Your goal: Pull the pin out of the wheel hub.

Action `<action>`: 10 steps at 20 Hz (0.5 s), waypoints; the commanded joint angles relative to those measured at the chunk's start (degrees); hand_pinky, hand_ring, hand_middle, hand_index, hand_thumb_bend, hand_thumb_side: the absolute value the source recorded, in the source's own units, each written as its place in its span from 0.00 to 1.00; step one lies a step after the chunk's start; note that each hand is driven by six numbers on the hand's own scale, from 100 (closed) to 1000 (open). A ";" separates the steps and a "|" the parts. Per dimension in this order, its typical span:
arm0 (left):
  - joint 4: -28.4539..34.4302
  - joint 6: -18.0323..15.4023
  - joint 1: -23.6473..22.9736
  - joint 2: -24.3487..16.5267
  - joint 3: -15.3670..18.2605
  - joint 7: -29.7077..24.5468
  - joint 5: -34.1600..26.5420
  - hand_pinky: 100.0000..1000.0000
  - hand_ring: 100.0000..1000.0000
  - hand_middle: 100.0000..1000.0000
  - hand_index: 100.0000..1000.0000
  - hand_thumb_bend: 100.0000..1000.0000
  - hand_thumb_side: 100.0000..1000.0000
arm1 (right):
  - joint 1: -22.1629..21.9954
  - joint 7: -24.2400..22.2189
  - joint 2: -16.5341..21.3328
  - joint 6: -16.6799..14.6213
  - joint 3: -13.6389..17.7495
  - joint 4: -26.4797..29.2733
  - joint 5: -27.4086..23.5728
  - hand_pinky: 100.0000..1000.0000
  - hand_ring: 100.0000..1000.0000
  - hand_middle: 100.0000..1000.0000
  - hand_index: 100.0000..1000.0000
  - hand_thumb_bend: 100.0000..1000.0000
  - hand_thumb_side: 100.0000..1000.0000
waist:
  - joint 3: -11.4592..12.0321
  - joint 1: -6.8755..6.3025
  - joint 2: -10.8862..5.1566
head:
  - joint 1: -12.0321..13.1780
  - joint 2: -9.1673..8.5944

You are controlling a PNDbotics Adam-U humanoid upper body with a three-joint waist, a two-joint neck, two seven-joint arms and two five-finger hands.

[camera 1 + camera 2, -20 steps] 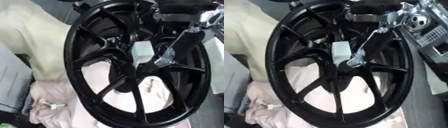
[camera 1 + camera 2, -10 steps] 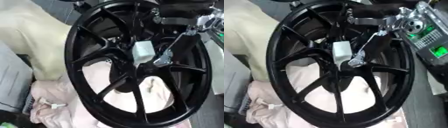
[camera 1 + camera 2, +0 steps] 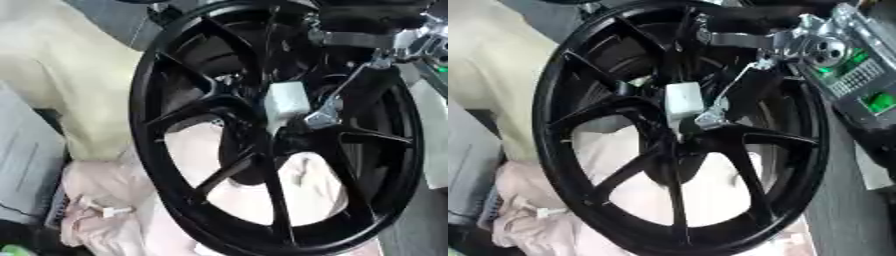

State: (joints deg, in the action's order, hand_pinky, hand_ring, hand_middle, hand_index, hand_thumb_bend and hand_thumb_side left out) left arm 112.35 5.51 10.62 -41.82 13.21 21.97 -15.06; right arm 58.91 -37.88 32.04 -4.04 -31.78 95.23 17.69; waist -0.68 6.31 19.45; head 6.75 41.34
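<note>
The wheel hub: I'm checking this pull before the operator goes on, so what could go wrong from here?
1. The right hand reaches between the spokes of the black wheel, so a sideways pull might jam it against a spoke.
2. The whitish block at the hub hides the contact, so it may slip off unnoticed.
3. The wheel lies on pale cloth and could shift if pulled.

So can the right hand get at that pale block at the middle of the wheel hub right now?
Probably yes. The right hand comes in from the upper right, its silver fingertip already beside the pale block at the black wheel's centre; nothing lies between them.
</note>
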 commanded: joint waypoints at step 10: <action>1.24 -0.07 0.00 -1.86 0.14 -0.53 0.26 0.57 0.57 0.45 0.65 0.24 0.53 | 0.30 -0.84 0.48 -0.51 0.93 -1.59 0.46 0.73 0.59 0.44 0.67 0.49 0.39 | 0.24 -0.51 -1.15 | 0.13 0.10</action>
State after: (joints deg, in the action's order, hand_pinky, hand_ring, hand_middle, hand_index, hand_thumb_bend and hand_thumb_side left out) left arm 112.46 5.53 10.52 -41.82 12.93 21.61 -15.00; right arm 58.42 -38.59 31.97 -4.27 -31.77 93.70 17.76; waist -0.51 6.31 19.45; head 6.89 41.48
